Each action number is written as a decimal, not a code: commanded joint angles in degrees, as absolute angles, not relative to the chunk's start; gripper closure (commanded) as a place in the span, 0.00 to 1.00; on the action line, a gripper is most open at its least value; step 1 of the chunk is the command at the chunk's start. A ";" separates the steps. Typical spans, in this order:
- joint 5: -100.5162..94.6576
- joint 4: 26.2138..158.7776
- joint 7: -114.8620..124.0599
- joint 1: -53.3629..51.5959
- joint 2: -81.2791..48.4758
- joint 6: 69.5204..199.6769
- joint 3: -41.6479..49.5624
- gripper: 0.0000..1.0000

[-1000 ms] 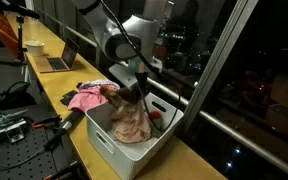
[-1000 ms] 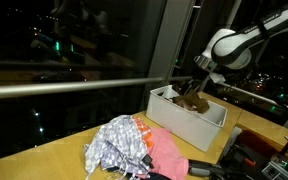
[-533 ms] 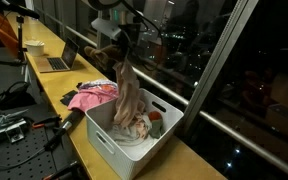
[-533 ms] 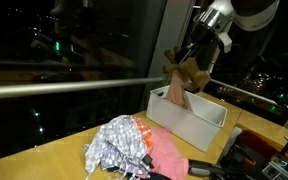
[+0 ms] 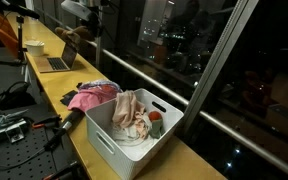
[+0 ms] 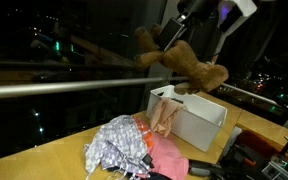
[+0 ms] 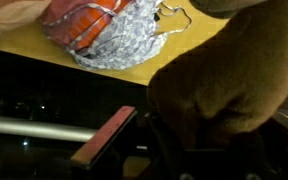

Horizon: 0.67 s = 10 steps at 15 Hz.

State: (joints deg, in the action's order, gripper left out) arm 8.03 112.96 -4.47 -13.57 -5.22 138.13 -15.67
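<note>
The pincer (image 6: 181,25) is clamped shut on a brown teddy bear (image 6: 189,65), held high beside the white bin (image 6: 202,125) (a beige garment (image 6: 164,117) drapes over its left rim). A patterned clothes heap (image 6: 119,145) lies on the counter (image 6: 39,155), left of the bin.

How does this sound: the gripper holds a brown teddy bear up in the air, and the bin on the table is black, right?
Not quite: the bin is white, not black, as both exterior views show. The gripper does hold the brown teddy bear up in the air.
</note>
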 commanded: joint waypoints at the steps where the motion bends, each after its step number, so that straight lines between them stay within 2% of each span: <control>1: 6.89 108.51 -3.91 -15.35 -6.44 134.64 -16.38 1.00; 8: 7.42 110.75 -5.71 -14.46 -8.88 136.37 -15.14 0.98; 9: 7.14 110.76 -5.65 -14.34 -9.40 136.42 -14.91 0.73; 10: 7.05 110.85 -5.77 -14.16 -9.81 136.42 -14.74 0.73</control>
State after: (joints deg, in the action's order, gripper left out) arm 7.85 111.29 -5.06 -14.63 -8.73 136.23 -15.21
